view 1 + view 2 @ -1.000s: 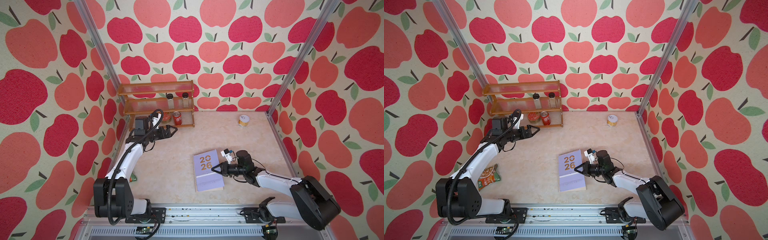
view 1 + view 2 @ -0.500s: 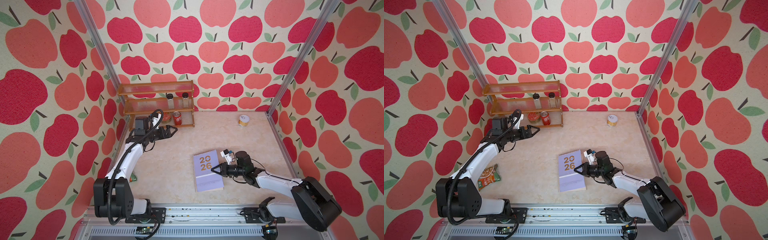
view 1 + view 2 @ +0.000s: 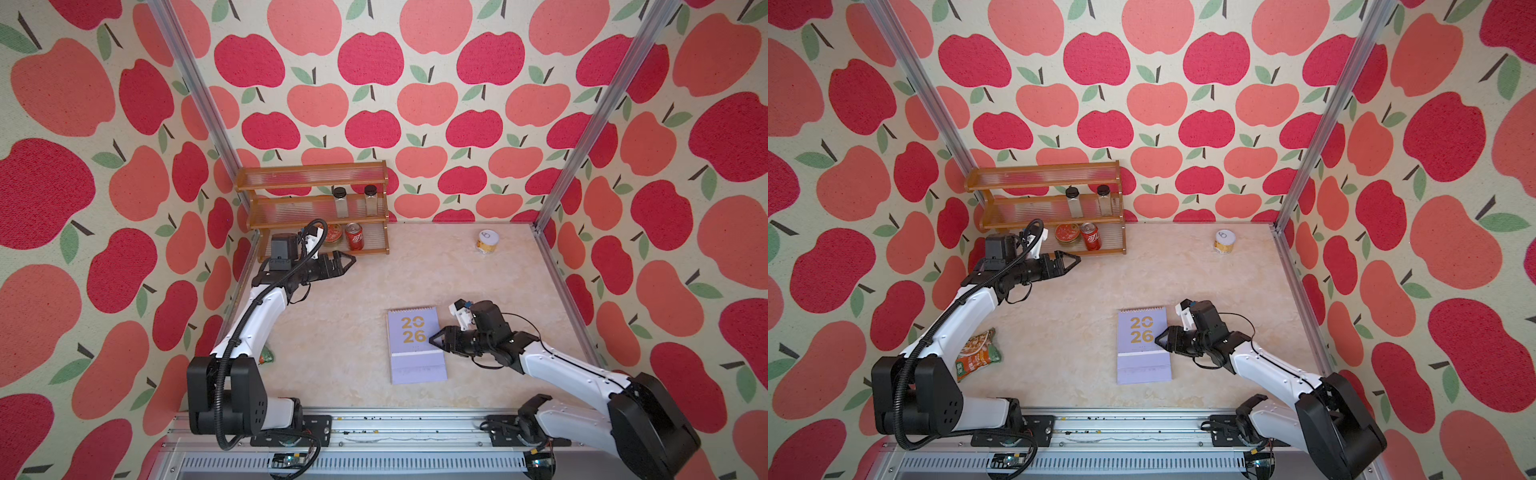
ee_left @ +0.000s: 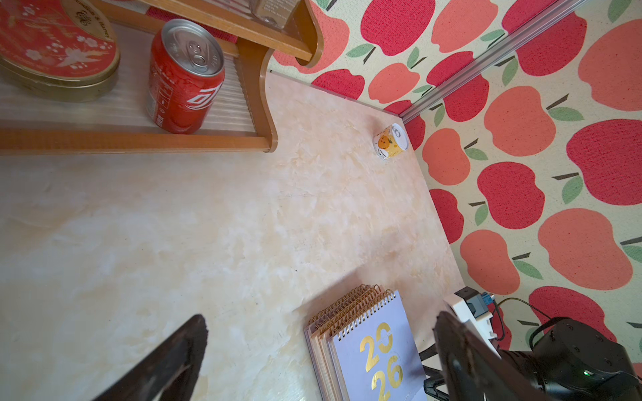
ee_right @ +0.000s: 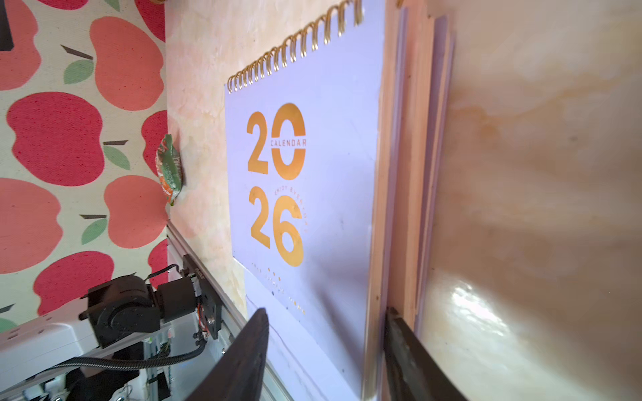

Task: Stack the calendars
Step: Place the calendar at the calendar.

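The calendars [image 3: 415,345] lie as one flat pile on the table in both top views, a lavender one with gold "2026" on top [image 3: 1142,345]. Peach and lavender edges of the ones beneath show in the left wrist view [image 4: 323,333] and the right wrist view [image 5: 413,173]. My right gripper [image 3: 432,337] sits low at the pile's right edge, open. In its wrist view the jaws [image 5: 326,312] stand apart, one over the top cover, the other against the pile's side. My left gripper [image 3: 351,259] hovers open by the shelf, its jaws wide with nothing between them [image 4: 319,317].
A wooden shelf [image 3: 316,195] stands at the back left with two jars, a red soda can [image 3: 354,242] and a round red tin [image 3: 332,235]. A small yellow can [image 3: 487,241] stands at the back right. A green-orange snack packet [image 3: 978,353] lies beside the left arm.
My right gripper's jaws have opened at the pile's right edge, where they were shut before. The left arm has not moved.
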